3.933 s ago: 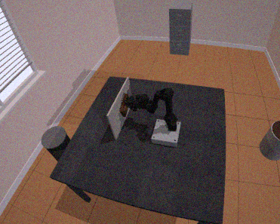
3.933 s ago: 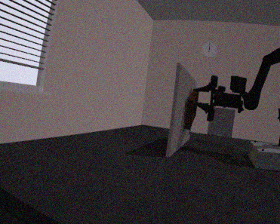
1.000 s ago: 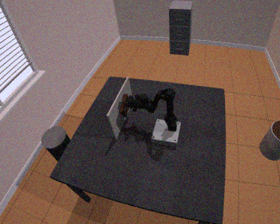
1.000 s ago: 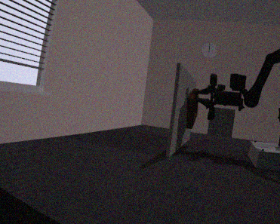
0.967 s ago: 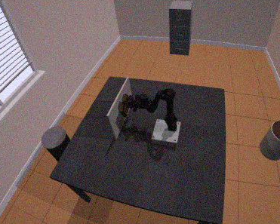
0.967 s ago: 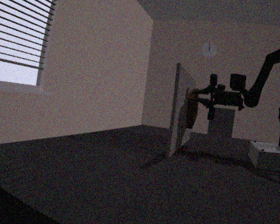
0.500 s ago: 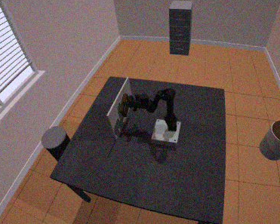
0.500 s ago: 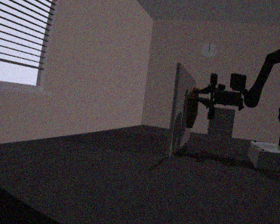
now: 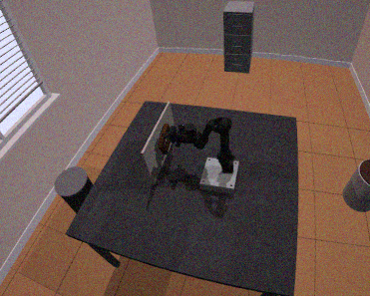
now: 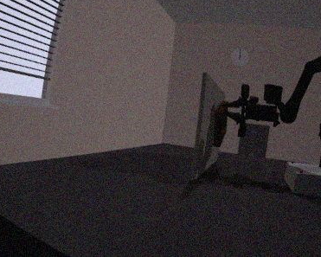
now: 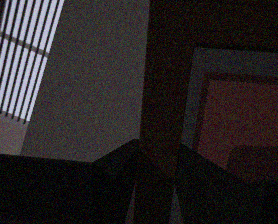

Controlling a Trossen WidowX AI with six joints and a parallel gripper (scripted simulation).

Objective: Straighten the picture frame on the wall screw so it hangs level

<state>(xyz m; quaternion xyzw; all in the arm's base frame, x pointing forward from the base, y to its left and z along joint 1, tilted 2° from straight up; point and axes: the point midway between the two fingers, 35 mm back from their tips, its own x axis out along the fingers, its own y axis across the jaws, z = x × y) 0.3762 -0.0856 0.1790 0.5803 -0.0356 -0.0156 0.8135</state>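
The picture frame [image 9: 163, 143] [image 10: 221, 126] [image 11: 164, 75] is brown, at the face of the upright wall panel [image 9: 155, 135] [image 10: 201, 131]. In the wrist view its side bar runs nearly upright between the fingers, with a grey mat and reddish picture to its right. My gripper [image 9: 170, 134] [image 10: 227, 109] [image 11: 156, 148] is shut on that bar. The screw and the notched strip are hidden behind the frame. How far the frame tilts, and whether it rests on the screw, I cannot tell from these dark, grainy views.
The arm's pale base [image 9: 218, 184] [image 10: 298, 181] stands on the dark table [image 9: 241, 243] [image 10: 118, 211], to the right of the panel. A window with blinds [image 9: 9, 74] [image 10: 23, 38] [image 11: 27, 55] is at the left. A cabinet [image 9: 237, 39], a grey cylinder [image 9: 73, 182] and a planter [image 9: 361, 192] stand beyond the table.
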